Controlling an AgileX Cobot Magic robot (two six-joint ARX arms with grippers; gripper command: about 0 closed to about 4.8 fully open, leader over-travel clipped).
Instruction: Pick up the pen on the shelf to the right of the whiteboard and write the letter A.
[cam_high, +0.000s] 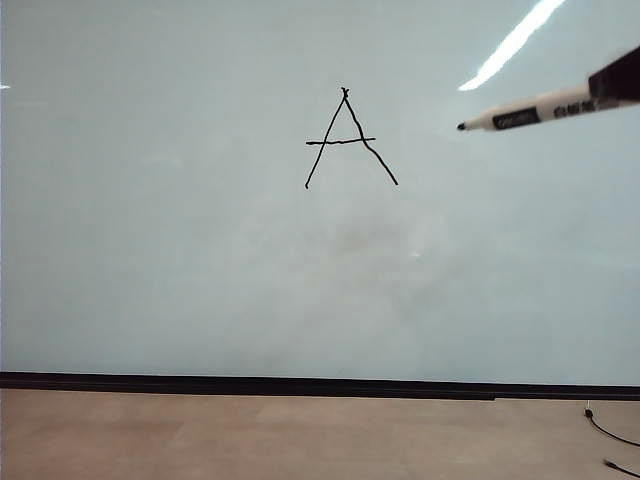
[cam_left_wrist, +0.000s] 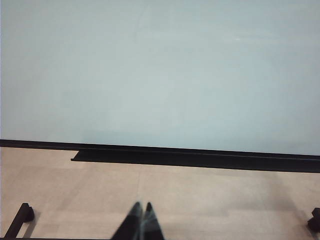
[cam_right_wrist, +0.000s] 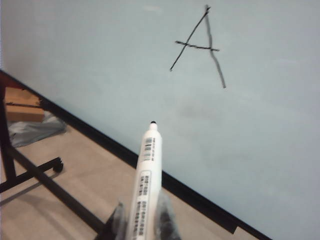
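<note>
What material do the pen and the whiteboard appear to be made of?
The pen, held by the right gripper: probably plastic, a smooth white barrel with a printed label. The whiteboard: glossy coated surface, since it reflects a ceiling light; the core cannot be told.

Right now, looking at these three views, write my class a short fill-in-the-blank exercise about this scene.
1. The letter drawn on the whiteboard is ____.
2. The right gripper is shut on the ____.
3. The pen tip is ____ the board, not touching it.
4. The left gripper holds ____.

Missing words: A; pen; off; nothing
</note>
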